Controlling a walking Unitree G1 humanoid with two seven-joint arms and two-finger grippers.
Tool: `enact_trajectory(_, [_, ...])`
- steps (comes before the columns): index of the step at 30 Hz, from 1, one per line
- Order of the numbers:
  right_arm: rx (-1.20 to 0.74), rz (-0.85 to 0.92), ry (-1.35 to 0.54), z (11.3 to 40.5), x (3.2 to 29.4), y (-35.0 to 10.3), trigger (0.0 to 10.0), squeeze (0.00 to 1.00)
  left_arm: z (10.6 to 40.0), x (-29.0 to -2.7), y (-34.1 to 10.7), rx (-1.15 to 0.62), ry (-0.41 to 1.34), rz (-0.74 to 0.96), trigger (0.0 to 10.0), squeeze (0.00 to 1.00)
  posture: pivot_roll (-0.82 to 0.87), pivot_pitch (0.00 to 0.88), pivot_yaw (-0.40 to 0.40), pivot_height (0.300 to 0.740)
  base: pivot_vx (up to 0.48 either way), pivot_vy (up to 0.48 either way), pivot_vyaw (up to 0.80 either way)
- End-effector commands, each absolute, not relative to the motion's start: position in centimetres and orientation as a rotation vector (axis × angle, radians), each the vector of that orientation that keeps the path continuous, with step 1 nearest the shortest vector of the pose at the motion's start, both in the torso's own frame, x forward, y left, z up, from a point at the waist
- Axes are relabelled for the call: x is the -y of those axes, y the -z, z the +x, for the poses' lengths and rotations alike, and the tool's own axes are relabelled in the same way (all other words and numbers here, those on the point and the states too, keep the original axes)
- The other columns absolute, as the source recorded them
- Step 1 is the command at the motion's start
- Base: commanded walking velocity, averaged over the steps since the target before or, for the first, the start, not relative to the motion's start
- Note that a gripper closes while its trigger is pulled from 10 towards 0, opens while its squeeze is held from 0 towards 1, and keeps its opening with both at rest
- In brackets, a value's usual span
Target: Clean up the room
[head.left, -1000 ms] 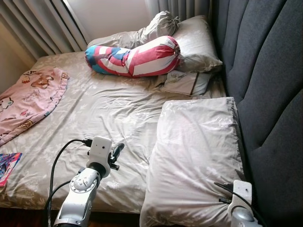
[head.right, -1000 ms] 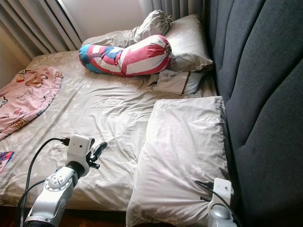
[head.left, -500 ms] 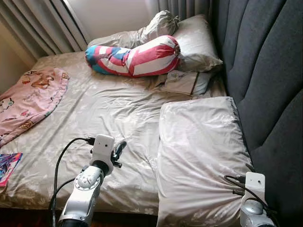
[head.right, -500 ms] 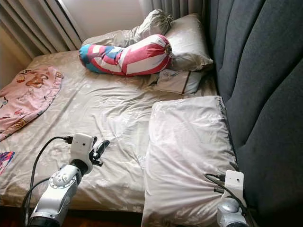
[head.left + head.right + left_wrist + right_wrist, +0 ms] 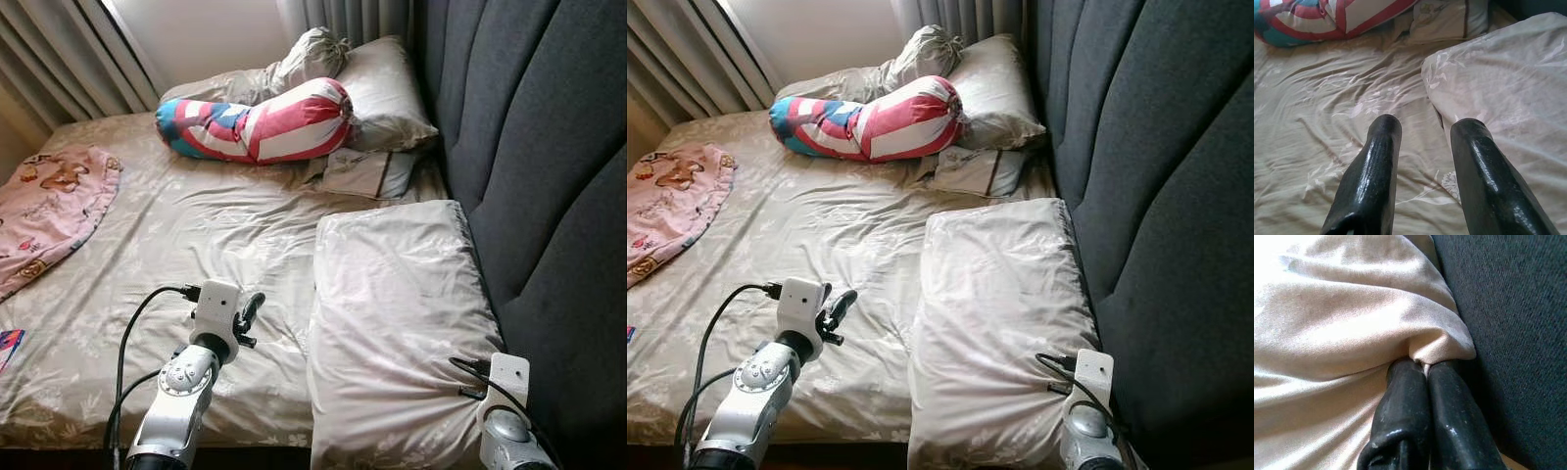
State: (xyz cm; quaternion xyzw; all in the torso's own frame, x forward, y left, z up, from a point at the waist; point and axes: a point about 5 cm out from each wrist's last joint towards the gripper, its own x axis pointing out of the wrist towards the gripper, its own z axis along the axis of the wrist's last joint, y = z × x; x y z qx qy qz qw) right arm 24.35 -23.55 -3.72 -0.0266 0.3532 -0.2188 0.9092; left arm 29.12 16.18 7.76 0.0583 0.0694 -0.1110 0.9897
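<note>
A large beige pillow (image 5: 402, 313) lies flat on the near right of the bed, along the dark headboard (image 5: 529, 147). My right gripper (image 5: 1422, 367) is shut on the pillow's near corner, right against the headboard; its wrist (image 5: 506, 377) shows at the pillow's near right edge. My left gripper (image 5: 1425, 125) hangs open just above the beige sheet (image 5: 196, 235), a little left of the pillow's left edge, with nothing between its fingers (image 5: 250, 308).
A red, white and blue striped bolster (image 5: 257, 122) lies at the head of the bed, in front of two beige pillows (image 5: 377, 93) and behind a small flat cushion (image 5: 367, 174). A pink blanket (image 5: 49, 211) lies on the far left. Curtains (image 5: 59, 49) hang behind.
My right gripper has drawn the pillow's near corner toward the headboard, and the pillow now lies squarer on the bed. The view has shifted slightly. My left gripper has barely moved.
</note>
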Motion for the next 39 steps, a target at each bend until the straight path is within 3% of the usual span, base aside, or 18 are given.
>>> enact_trajectory(1, [-0.627, -0.037, 0.431, 26.3, 23.2, 2.2, 10.0, 1.0, 29.1, -16.6, -7.6, -0.14, 0.204, 0.128, 10.0, 0.0, -0.06, 0.076, 0.113, 0.74, 0.0, 0.0, 0.0])
enact_trajectory(11, [-0.489, 0.006, 0.351, 27.5, 21.7, 1.1, 10.0, 0.99, 29.6, -16.3, -7.6, -0.132, 0.197, 0.119, 10.0, 0.0, -0.07, 0.061, 0.096, 0.74, 0.0, 0.0, 0.0])
enact_trajectory(12, [-0.454, 0.021, 0.318, 27.7, 21.2, 0.8, 10.0, 0.34, 29.7, -16.3, -7.5, -0.13, 0.194, 0.115, 10.0, 0.0, -0.08, 0.058, 0.092, 0.74, 0.0, 0.0, 0.0])
enact_trajectory(13, [-0.454, 0.021, 0.318, 27.7, 21.2, 0.8, 10.0, 0.34, 29.7, -16.3, -7.5, -0.13, 0.194, 0.115, 10.0, 0.0, -0.08, 0.058, 0.092, 0.74, 0.0, 0.0, 0.0])
enact_trajectory(14, [-0.393, 0.041, 0.252, 28.3, 20.3, 0.2, 10.0, 0.0, 29.8, -16.2, -7.4, -0.128, 0.184, 0.104, 10.0, 0.0, -0.08, 0.053, 0.085, 0.74, 0.0, 0.0, 0.0])
enact_trajectory(19, [-0.266, 0.075, 0.112, 29.2, 18.5, -1.2, 10.0, 0.0, 30.1, -16.7, -6.9, -0.117, 0.122, 0.073, 10.0, 0.0, -0.13, 0.032, 0.058, 0.74, 0.0, 0.0, 0.0])
enact_trajectory(27, [-0.209, 0.054, 0.078, 29.5, 19.3, -2.1, 10.0, 0.0, 29.5, -17.2, -4.7, -0.187, 0.072, 0.051, 10.0, 0.0, -0.15, 0.004, 0.018, 0.74, 0.0, 0.0, 0.0])
enact_trajectory(31, [-0.38, 0.03, 0.017, 28.3, 19.2, 0.2, 10.0, 0.0, 29.0, -17.5, -2.6, -0.283, 0.029, -0.009, 10.0, 0.0, -0.15, 0.0, 0.027, 0.74, 0.0, 0.0, 0.0])
enact_trajectory(39, [-0.674, -0.071, -0.084, 25.9, 17.5, 3.6, 10.0, 0.0, 27.1, -18.9, 1.9, -0.57, 0.01, 0.059, 10.0, 0.0, -0.1, 0.0, 0.011, 0.74, 0.0, 0.0, 0.0])
